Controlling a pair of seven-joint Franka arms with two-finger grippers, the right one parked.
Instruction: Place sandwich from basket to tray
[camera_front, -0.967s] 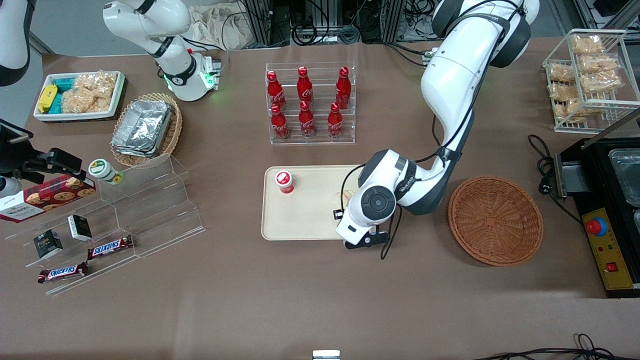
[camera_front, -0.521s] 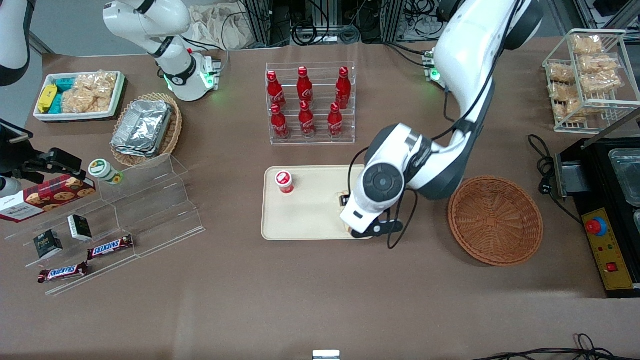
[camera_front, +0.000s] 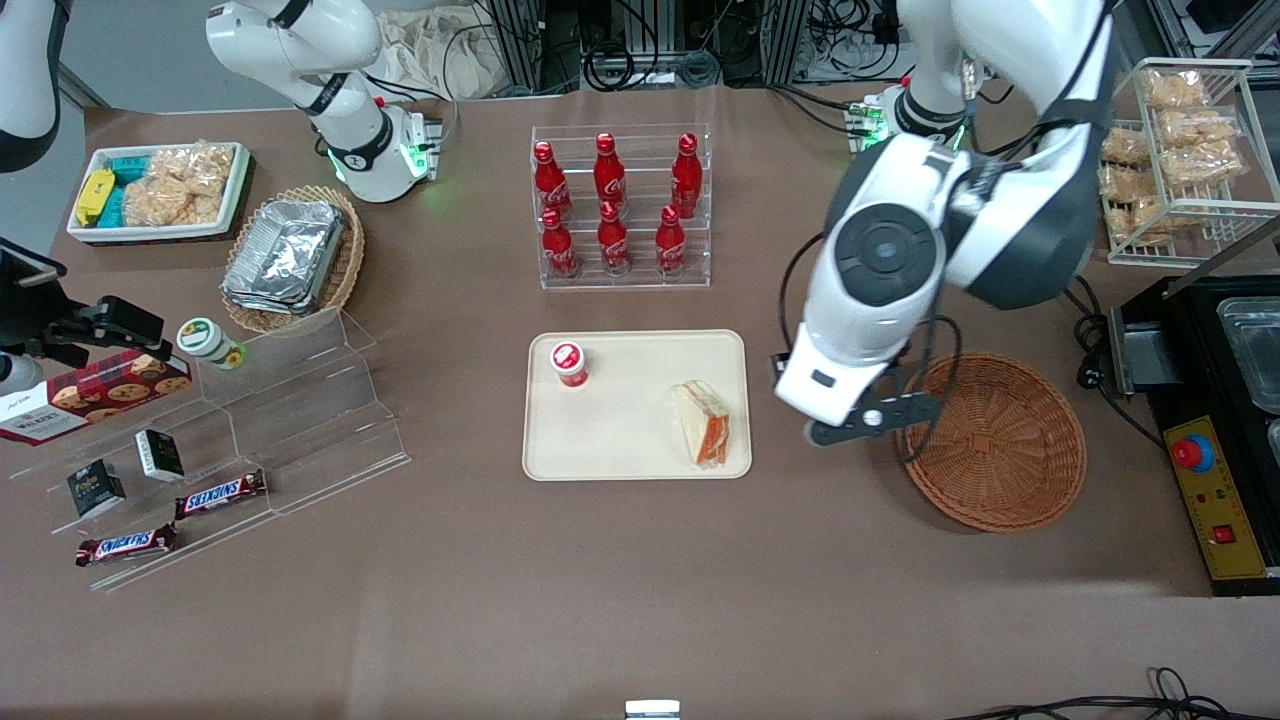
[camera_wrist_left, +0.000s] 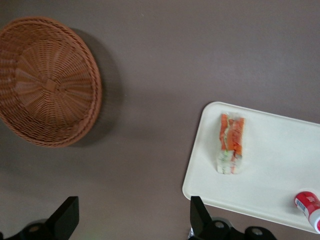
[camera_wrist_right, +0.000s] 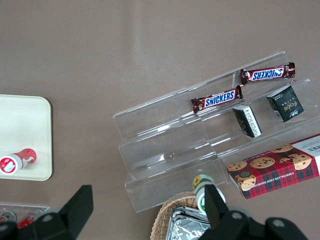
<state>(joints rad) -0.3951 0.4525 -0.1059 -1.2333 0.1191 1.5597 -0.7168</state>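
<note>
Brown table: sandwich (camera_front: 703, 424) on tray (camera_front: 620, 440), fingers (camera_wrist_left: 200, 216) apart, clear.

arm: glossy white shells | joints: dark grey caps | cable: black | claw (camera_wrist_left: 132, 225): black fingers

Noted by me, front view: six red cola bottles (camera_front: 620, 205) in a clear rack, upper middle of frame. Foil containers (camera_front: 285, 255), cookie box (camera_front: 95, 392) and two Snickers bars (camera_front: 220, 493) toward the parked arm's end. My gripper (camera_wrist_left: 132, 212) hangs spread above the brown tablecloth (camera_front: 640, 580).
</note>
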